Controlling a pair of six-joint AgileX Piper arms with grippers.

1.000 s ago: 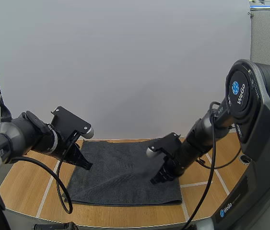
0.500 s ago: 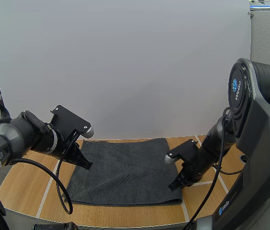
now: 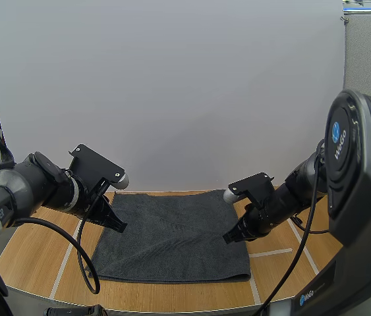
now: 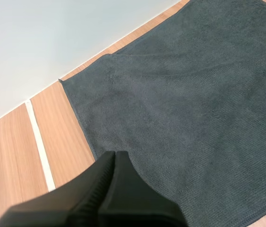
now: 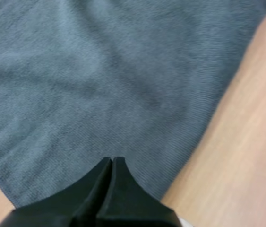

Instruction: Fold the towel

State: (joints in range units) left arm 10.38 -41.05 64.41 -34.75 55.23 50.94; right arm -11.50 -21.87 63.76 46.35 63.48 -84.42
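Moved the right pincer (image 3: 230, 238) up from the lower right to the right edge of the dark towel (image 3: 172, 234); closed, holding nothing. Kept the left pincer (image 3: 118, 226) still at the left edge, closed too. Lying flat mid-frame on the counter (image 3: 33, 257), probably no fold started.

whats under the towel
The towel lies spread on a wooden table, whose boards show beside its edges. The part beneath the cloth is covered, so anything flat there cannot be seen.

Left gripper (image 3: 119, 226) closed, angled down; right gripper (image 3: 229, 237) closed, angled down.
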